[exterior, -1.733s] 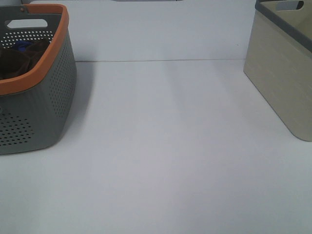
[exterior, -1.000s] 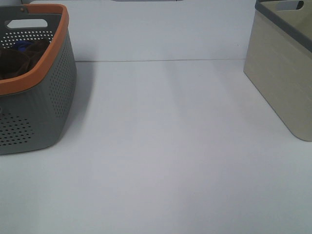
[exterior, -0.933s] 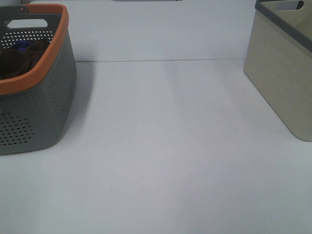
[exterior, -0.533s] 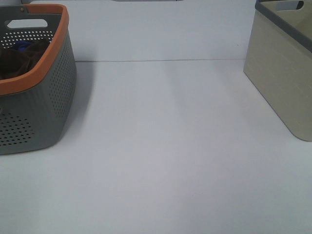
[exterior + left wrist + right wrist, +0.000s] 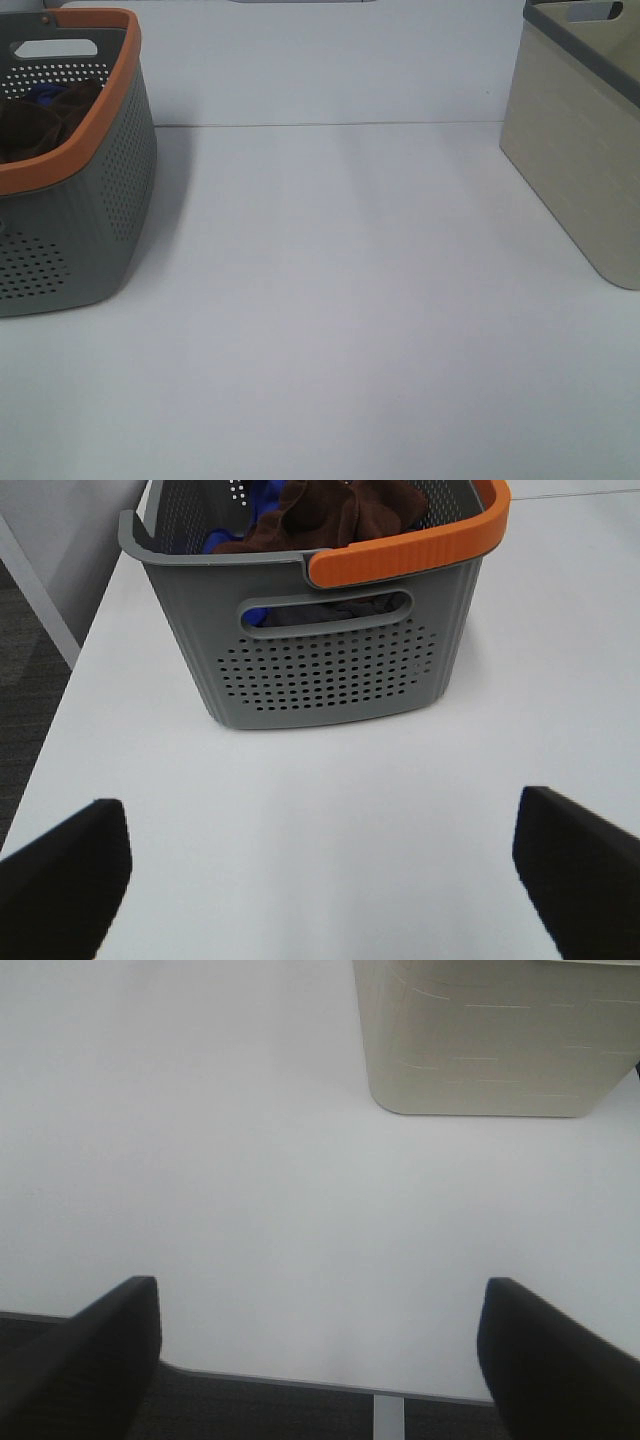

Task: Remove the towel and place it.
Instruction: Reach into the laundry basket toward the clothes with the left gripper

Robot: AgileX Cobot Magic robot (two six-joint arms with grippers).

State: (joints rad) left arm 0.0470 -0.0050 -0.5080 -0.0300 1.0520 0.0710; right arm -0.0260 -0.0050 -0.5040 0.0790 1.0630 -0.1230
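The reddish-brown towel [image 5: 345, 510] lies crumpled inside the grey perforated basket with an orange rim [image 5: 330, 670], on top of a bright blue cloth [image 5: 262, 502]. In the exterior view the towel [image 5: 35, 122] shows inside the basket [image 5: 80, 230] at the far left. My left gripper [image 5: 320, 880] is open and empty, hovering over bare table short of the basket. My right gripper [image 5: 315, 1360] is open and empty over the table's edge, short of the beige bin [image 5: 490, 1040]. Neither gripper shows in the exterior view.
The beige bin with a grey rim [image 5: 580, 150] stands at the right edge of the white table [image 5: 340, 300]. The table's edge and dark floor [image 5: 250, 1410] lie under my right gripper. Floor also shows beside the table in the left wrist view [image 5: 25, 670].
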